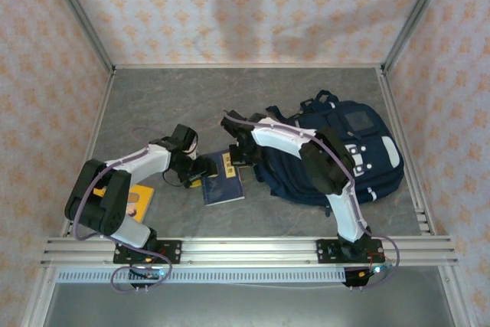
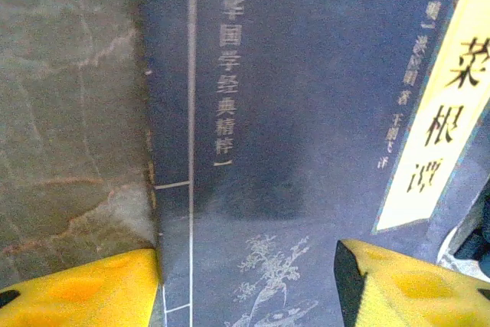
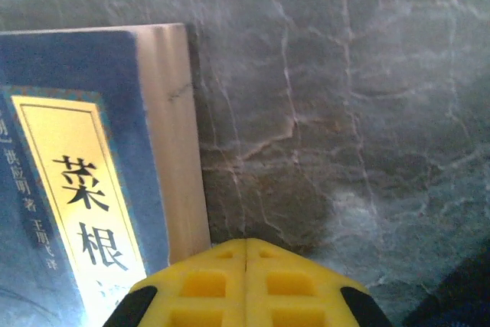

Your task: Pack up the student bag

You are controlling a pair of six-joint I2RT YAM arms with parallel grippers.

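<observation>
student bag point(image 1: 337, 155) lying by the table's point(image 1: 153, 105) right edge | blue book point(image 1: 222, 178) lying mid-table, beside it | left jaws standing open over the book's spine side, likely lining up a grasp | right jaws sitting closed, empty, beside its page edge, probably bracing it

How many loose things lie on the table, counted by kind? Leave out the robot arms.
Backpack: 1, the student bag
Book: 1, the blue book
Unclear kind: 1, a yellow flat item, partly hidden
Total: 3
</observation>
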